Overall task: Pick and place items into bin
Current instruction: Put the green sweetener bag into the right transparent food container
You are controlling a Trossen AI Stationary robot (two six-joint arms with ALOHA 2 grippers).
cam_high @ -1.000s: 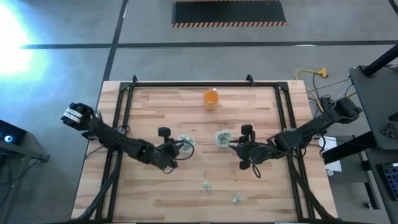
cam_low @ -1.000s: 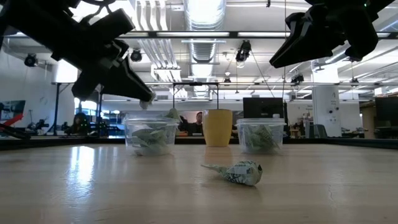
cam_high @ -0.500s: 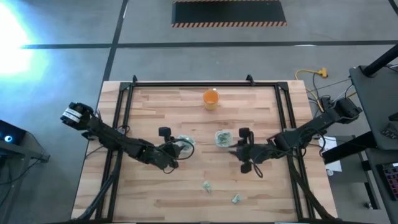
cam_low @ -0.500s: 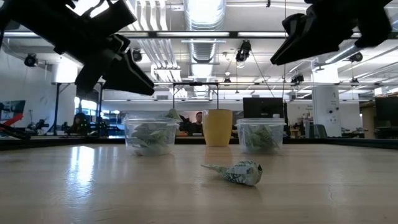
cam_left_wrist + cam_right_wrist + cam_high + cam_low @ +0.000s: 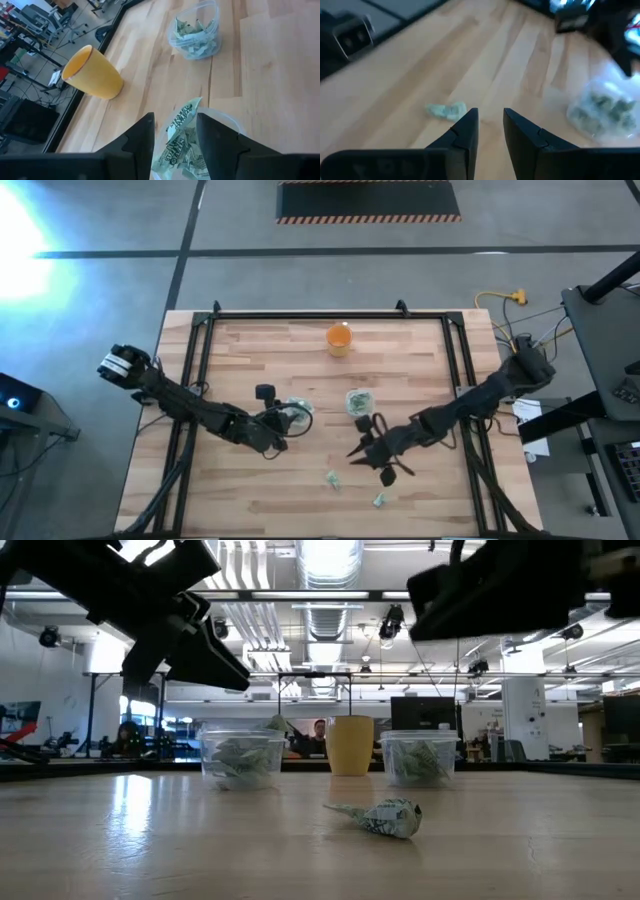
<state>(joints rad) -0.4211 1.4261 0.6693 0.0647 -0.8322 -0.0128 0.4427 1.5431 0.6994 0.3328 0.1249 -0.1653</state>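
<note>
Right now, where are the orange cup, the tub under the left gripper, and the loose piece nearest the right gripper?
orange cup (image 5: 339, 338): high view, its open top.
left tub (image 5: 298, 411): high view, its rim.
loose piece (image 5: 446, 110): right wrist view, its middle.

Left tub (image 5: 220, 125) cut off; right tub (image 5: 602, 112) and loose piece (image 5: 446, 110) blurred

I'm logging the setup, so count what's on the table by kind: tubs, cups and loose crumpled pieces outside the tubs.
Clear plastic tubs: 2, the left tub and the right tub
Orange cup: 1
Loose crumpled pieces on the wood: 2, one and another
Total: 5
</note>
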